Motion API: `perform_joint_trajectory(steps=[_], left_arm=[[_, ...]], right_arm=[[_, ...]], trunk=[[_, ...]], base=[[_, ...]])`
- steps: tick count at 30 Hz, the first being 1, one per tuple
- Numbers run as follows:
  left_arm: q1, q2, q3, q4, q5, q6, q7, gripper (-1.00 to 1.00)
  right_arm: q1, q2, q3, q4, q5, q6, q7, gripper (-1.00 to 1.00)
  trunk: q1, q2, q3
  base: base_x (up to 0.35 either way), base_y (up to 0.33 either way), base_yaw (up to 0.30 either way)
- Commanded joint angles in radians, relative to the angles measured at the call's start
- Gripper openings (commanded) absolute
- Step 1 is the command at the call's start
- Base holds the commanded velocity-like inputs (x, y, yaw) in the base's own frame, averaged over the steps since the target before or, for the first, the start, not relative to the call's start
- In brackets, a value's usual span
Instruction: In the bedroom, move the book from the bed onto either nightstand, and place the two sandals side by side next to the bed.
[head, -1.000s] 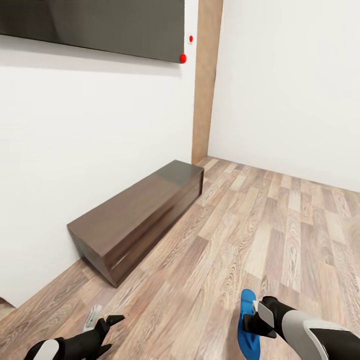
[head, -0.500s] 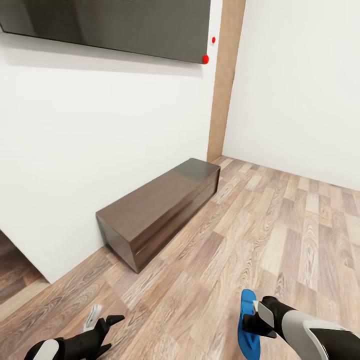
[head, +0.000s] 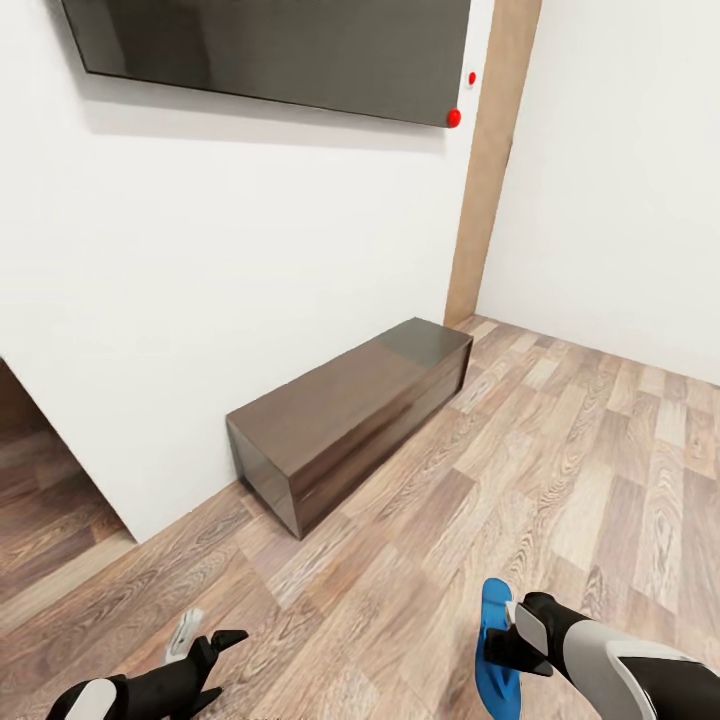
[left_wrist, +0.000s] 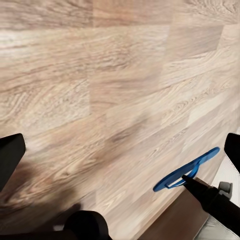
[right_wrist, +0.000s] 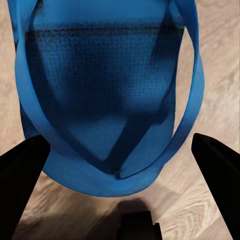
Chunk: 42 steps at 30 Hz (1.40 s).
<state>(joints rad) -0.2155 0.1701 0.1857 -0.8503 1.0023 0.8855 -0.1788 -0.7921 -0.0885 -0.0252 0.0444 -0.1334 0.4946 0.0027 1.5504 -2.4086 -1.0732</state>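
View has panned since 1.0 s ago: the low dark cabinet (head: 350, 420) and the wall-mounted screen (head: 270, 45) now sit further toward the right of the head view, and an opening with darker floor shows past the white wall's end at left. Both arms and the sandal keep the same places in the head view, so the camera turned and the things did not.

Right tool (head: 510, 640): clamped on one blue sandal (head: 496, 650), held on edge above the wood-plank floor (head: 560, 470) in front of the robot's right side. In the right wrist view the sandal (right_wrist: 105, 95) shows close up, sole and thin straps facing the camera, dark fingers (right_wrist: 20, 175) on either side of it. From the left wrist view the same sandal (left_wrist: 187, 170) shows edge-on at the tip of the right tool (left_wrist: 200, 187).

Left tool (head: 205, 645): fingers apart, nothing between them, low over the floor at the robot's left front. Both fingers are black.

Cabinet stands along the foot of the white wall (head: 200, 250), one end near the brown wall strip (head: 490, 170) at the room's corner. Two red dots lie at the screen's lower right corner.
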Motion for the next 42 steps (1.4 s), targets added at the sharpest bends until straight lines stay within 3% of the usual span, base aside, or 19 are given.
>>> perform_joint_trajectory(steps=[1, 20, 35, 42], left_arm=[[-0.001, 0.000, 0.003, 0.001, -0.007, 0.005, -0.007, 1.00], [-0.001, 0.003, 0.004, 0.003, -0.004, 0.004, -0.007, 1.00], [-0.001, 0.038, 0.004, 0.005, -0.007, 0.003, -0.004, 1.00], [-0.001, 0.042, 0.004, 0.005, -0.007, 0.003, -0.005, 1.00]], right_arm=[[-0.001, 0.000, -0.002, 0.002, -0.006, 0.001, 0.000, -1.00], [-0.001, 0.000, -0.002, 0.001, -0.006, 0.001, 0.001, -1.00], [-0.001, 0.000, -0.002, 0.001, -0.008, 0.001, 0.002, -1.00], [-0.001, 0.003, -0.003, 0.001, -0.008, 0.001, 0.002, -1.00]], trunk=[[0.000, 0.000, -0.001], [0.000, 0.000, -0.001], [0.000, 0.000, -0.001], [0.000, 0.000, -0.001]], base=[[0.000, 0.000, 0.225], [0.000, 0.000, 0.226], [0.000, 0.000, 0.226], [0.000, 0.000, 0.226]])
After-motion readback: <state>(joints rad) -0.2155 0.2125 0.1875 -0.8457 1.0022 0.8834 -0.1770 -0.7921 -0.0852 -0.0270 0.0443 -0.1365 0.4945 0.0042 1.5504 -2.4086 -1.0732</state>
